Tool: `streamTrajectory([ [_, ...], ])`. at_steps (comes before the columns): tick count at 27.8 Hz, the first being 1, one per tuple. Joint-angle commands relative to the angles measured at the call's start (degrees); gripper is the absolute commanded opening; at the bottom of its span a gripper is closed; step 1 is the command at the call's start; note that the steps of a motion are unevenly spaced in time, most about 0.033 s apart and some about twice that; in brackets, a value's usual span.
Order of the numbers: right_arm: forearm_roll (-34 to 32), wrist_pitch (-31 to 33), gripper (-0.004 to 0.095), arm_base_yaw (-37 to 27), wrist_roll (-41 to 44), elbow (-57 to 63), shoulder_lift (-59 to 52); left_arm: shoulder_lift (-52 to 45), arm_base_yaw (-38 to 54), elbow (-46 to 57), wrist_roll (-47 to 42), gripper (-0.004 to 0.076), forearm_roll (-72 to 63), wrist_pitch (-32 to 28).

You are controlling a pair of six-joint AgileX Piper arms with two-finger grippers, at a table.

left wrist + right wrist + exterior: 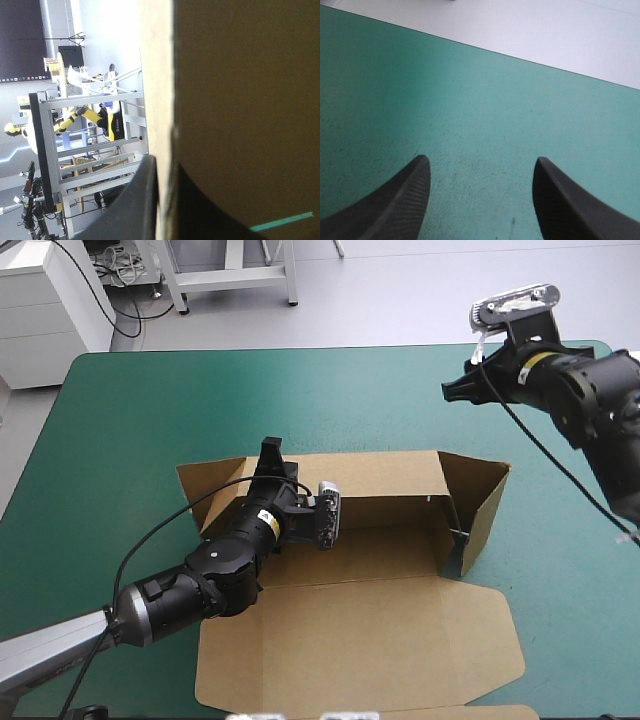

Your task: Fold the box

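The box (360,560) lies at the middle of the table (120,410). Its far wall (380,475) and right end wall (482,502) are raised, and its lid (380,640) lies flat toward the near edge. My left gripper (270,452) pinches the far wall near its left end; the left wrist view shows the board between my 2 fingers (142,200), all but pressed together. My right gripper (480,172) is spread and holds nothing, raised over the table's far right part, well apart from the box. I judge 3 hazards. 1: with only 1 grip, any push or pull along the wall may slide the whole box across the cover instead of bending the crease. 2: the right end wall does not look tucked, so it may fall outward if the far wall shifts. 3: a twist at my left wrist may buckle or tear the board at the pinch.
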Motion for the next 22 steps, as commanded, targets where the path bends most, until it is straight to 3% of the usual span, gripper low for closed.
streamTrajectory([
  [1, 7.01, -1.92, 0.0552, -4.35, -6.26, -6.41, 5.25, -0.94, -0.61, -0.17, -0.52, -0.0008, -2.70, -0.92],
  [13, 10.24, 13.55, 0.0551, -6.20, -14.72, -14.47, 21.15, -0.94, -0.61, -0.17, -0.52, -0.0008, -2.70, -1.01],
  [22, 11.00, 13.54, 0.0506, -6.20, -15.44, -4.67, 17.03, -0.94, -0.61, -0.17, -0.52, -0.0008, -1.56, -1.16],
])
